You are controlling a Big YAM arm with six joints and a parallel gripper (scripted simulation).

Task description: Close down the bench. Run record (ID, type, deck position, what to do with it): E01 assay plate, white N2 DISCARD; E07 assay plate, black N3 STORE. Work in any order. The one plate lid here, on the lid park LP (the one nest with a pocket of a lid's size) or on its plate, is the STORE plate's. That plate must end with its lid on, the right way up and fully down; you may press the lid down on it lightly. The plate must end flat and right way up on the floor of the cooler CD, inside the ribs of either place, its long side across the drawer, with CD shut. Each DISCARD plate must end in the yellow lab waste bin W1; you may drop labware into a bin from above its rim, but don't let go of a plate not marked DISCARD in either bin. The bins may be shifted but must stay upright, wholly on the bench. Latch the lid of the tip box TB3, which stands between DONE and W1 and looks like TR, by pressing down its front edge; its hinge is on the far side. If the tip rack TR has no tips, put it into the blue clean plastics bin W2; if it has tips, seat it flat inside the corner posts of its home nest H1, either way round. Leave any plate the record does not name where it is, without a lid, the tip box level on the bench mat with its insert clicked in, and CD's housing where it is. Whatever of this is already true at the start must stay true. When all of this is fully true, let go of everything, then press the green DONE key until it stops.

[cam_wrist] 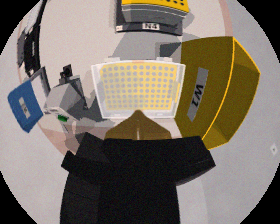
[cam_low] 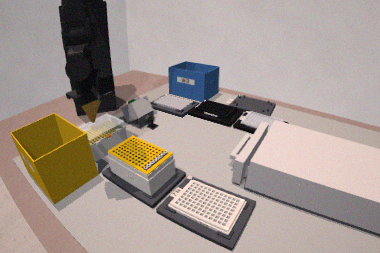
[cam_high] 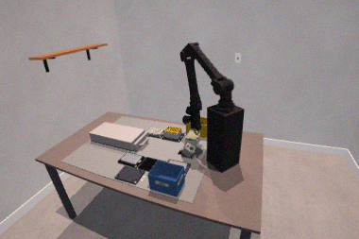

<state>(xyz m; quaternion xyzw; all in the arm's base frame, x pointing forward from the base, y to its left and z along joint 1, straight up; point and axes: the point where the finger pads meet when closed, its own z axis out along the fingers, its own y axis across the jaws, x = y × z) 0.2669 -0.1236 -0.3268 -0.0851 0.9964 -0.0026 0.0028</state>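
Observation:
My gripper (cam_low: 91, 111) is shut and empty. It points down at the near edge of the tip box TB3 (cam_low: 104, 132); I cannot tell whether it touches. In the wrist view the fingertips (cam_wrist: 136, 125) sit at the box's edge (cam_wrist: 138, 90), and its tips show through the clear lid. The yellow bin W1 (cam_low: 52, 159) stands beside the box, and the DONE key block (cam_low: 136, 112) is on its other side. The tip rack TR (cam_low: 140, 159) has a yellow top and sits on a dark nest. The black plate (cam_low: 216, 112) and a white plate (cam_low: 257, 119) lie near the blue bin W2 (cam_low: 194, 81).
The cooler CD (cam_low: 320, 167) is a long white box at the right and looks shut. Another white plate (cam_low: 207, 206) rests on a dark nest in front. A pale plate-shaped piece (cam_low: 172, 103) and a dark flat nest (cam_low: 255, 104) lie by the blue bin. The arm's black base (cam_high: 225, 136) stands behind TB3.

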